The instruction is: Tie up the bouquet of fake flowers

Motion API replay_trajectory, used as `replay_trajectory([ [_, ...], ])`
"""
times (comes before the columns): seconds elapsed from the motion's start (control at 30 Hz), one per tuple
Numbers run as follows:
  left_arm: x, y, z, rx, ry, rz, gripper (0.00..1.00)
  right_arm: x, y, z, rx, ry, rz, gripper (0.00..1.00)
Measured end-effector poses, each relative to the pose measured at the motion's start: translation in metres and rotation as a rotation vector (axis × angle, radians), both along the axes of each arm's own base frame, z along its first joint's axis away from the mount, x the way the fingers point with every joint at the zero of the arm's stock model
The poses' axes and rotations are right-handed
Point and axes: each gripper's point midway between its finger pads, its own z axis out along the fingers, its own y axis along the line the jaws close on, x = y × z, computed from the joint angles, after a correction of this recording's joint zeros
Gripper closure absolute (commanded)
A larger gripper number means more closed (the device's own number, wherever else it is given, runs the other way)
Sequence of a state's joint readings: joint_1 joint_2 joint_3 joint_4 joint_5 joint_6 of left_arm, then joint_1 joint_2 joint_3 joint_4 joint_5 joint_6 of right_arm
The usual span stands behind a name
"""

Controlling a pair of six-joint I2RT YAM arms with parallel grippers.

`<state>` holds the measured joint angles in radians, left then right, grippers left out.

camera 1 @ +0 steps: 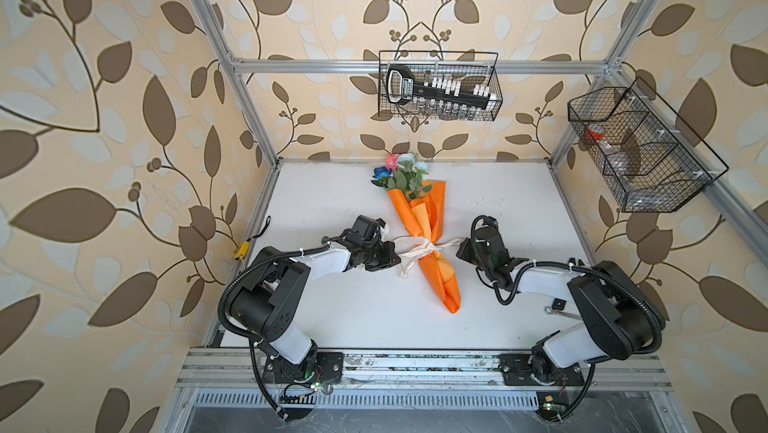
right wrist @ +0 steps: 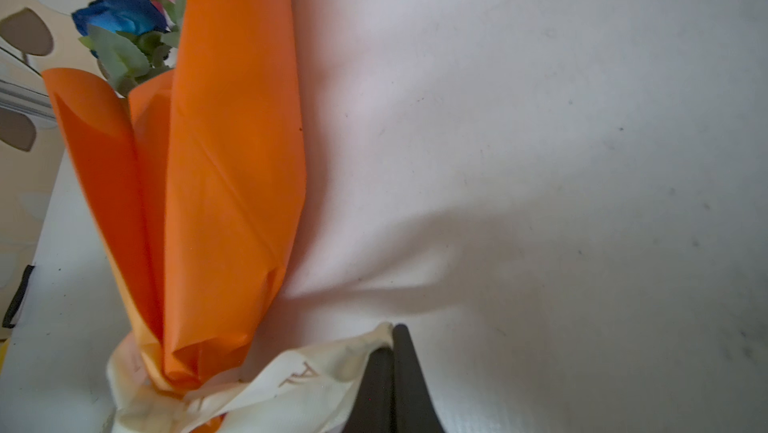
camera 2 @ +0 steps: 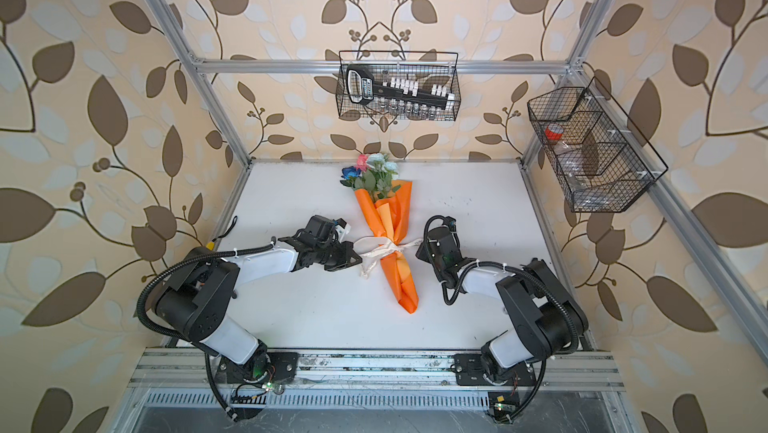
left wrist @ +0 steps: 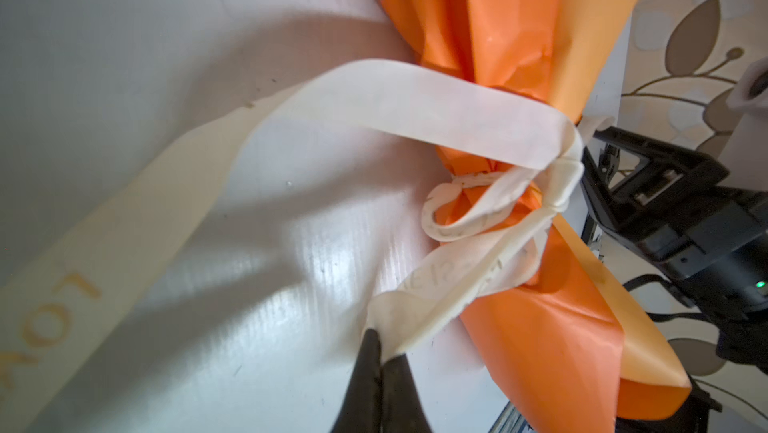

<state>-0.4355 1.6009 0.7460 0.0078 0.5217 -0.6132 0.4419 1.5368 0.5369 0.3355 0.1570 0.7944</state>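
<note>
Jaws on both arms are pressed fully together, each nipping a strand of the cream fabric ribbon with dark lettering.

In both top views we see the bouquet of fake flowers, pink, pale and dark blue blooms in a bright orange paper cone. It lies flat in the middle of the white table. Its long axis runs from the blooms near the far edge to the paper tip pointing at the near edge, leaning slightly toward the near right corner. The ribbon crosses that axis at the cone's narrow waist. The left jaws sit just beside the bouquet on its left-edge side and the right jaws just beside it on its right-edge side, about equally near.

In the left wrist view, the left jaws grip a bunched strand of the ribbon that leads to a knot at the bouquet's waist. A small loop beside the knot looks slack, and a flat tail lies free on the table.

In the right wrist view, the right jaws clamp the other strand of the ribbon, which runs to the same waist. The dark blue bloom shows at the cone's open end.

We judge that the coming move turns on the bouquet lying between the two jaws. Pulling outward toward the left and right edges, across the long axis, should cinch the knot, while an uneven pull could swivel the light cone.
</note>
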Motion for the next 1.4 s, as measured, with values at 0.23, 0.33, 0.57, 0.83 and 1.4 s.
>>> replay_trajectory([
  [0.23, -0.003, 0.024, -0.018, 0.004, 0.089, 0.103, 1.00, -0.002, -0.006, -0.022, -0.012, 0.061, -0.009, 1.00],
  [0.33, 0.000, 0.029, -0.019, 0.003, 0.099, 0.131, 1.00, 0.003, -0.006, -0.023, -0.003, 0.056, -0.012, 1.00],
  [0.57, 0.001, 0.043, -0.026, -0.002, 0.138, 0.198, 1.00, 0.008, -0.008, -0.023, 0.017, 0.056, -0.017, 1.00],
  [0.83, 0.001, 0.055, -0.032, 0.003, 0.159, 0.248, 1.00, 0.010, -0.011, -0.023, 0.027, 0.057, -0.022, 1.00],
  [1.4, 0.005, 0.010, 0.055, 0.098, -0.184, 0.042, 0.42, 0.004, 0.033, 0.007, 0.016, 0.017, 0.168, 1.00],
])
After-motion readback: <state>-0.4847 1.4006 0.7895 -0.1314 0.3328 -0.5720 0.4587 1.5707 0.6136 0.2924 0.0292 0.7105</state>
